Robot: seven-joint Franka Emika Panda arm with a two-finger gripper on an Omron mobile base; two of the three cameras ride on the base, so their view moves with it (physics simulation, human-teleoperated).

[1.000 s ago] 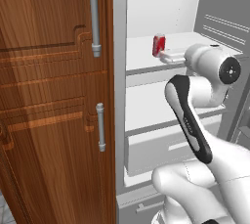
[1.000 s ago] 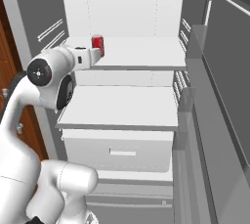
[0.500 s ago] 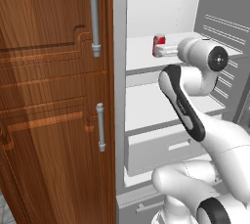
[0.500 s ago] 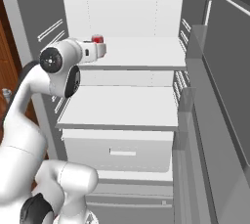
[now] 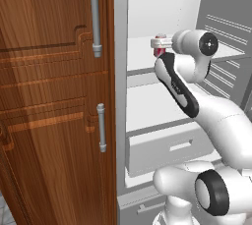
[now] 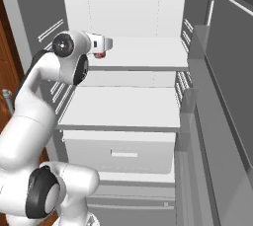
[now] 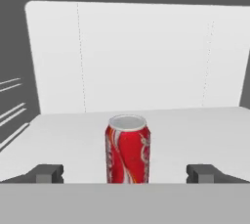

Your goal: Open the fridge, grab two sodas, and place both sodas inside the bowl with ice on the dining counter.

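Fridge, tall and light grey with a white shelved interior, stands open in front of you; the door hangs at the right edge of the right base view. From the hand view you see one small red cylindrical soda can with white markings and a silver top, upright on the upper white shelf, centred between the two dark fingertips. The two-finger gripper is spread wide, one tip on each side of the can, neither touching it. The left base view gives you what the hand view cannot: the brown wooden cabinet with metal bar handles just left of the fridge, and the can partly hidden behind the wrist. The right base view adds the white drawer below the lower shelf, with a sliver of red under the hand.
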